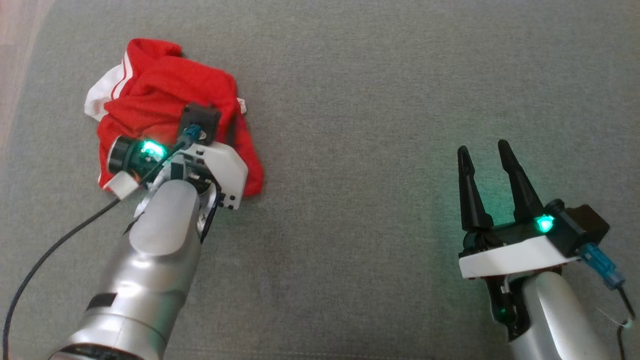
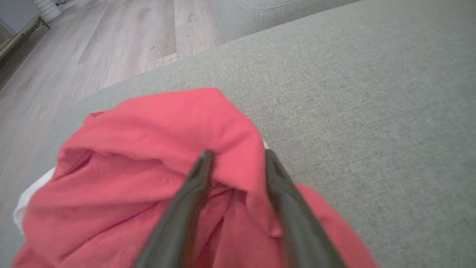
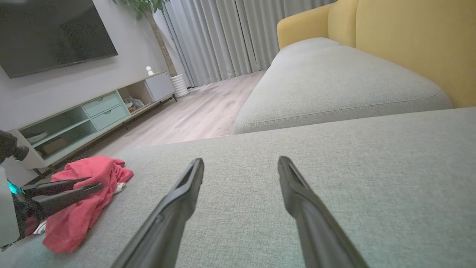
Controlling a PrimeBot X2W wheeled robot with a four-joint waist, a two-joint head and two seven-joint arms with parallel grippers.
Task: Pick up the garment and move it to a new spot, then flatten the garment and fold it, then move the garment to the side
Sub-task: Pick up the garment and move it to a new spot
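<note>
Head overhead — wrists low, garment [image 1: 165, 85] common

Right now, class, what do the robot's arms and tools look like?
The left arm and right arm: silver forearms, white-and-black wrists, green lights. The left tool and right tool: two long dark tapering fingers each; black cable off the left arm; blue plug at the right wrist.
</note>
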